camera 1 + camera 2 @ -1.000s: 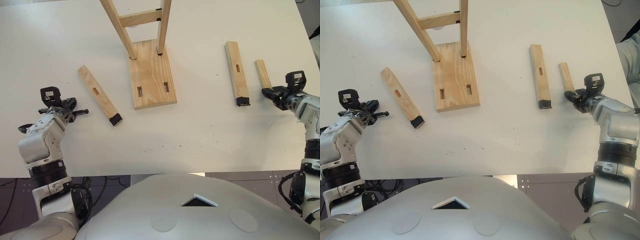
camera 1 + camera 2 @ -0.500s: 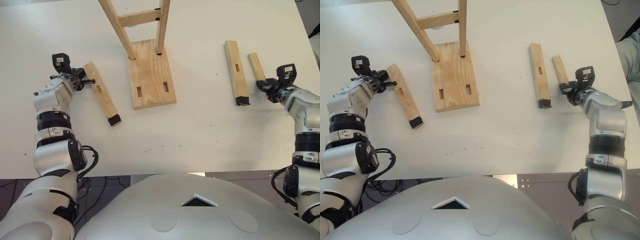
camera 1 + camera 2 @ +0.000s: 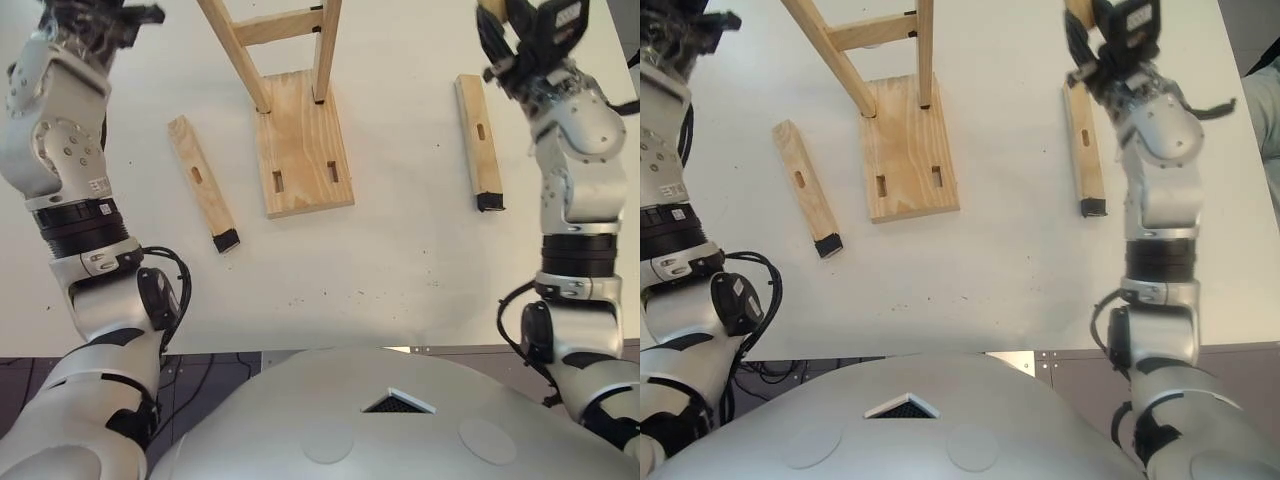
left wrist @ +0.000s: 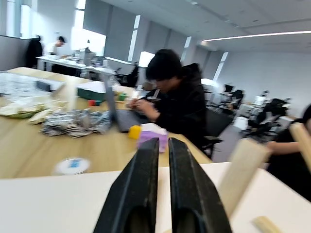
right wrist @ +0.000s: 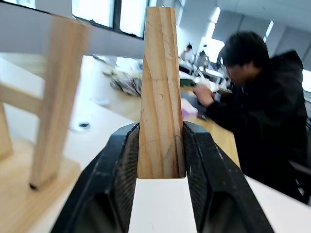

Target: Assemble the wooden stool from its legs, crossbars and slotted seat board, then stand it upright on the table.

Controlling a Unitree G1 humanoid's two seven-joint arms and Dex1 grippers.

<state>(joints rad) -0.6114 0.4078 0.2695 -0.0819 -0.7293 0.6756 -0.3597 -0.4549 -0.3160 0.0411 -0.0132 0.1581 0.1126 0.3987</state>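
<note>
Right hand [image 5: 161,128] pinches short pale wooden crossbar [image 5: 159,82], high right of slotted wooden seat board [image 3: 300,150]; left hand [image 4: 164,141] pressed together, high left.

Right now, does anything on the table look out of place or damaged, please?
Nothing looks damaged or spilled. The seat board lies flat, two legs standing in its far slots, near slots empty. A loose leg lies on its left, another on its right; the right gripper holds a short wooden bar.
</note>
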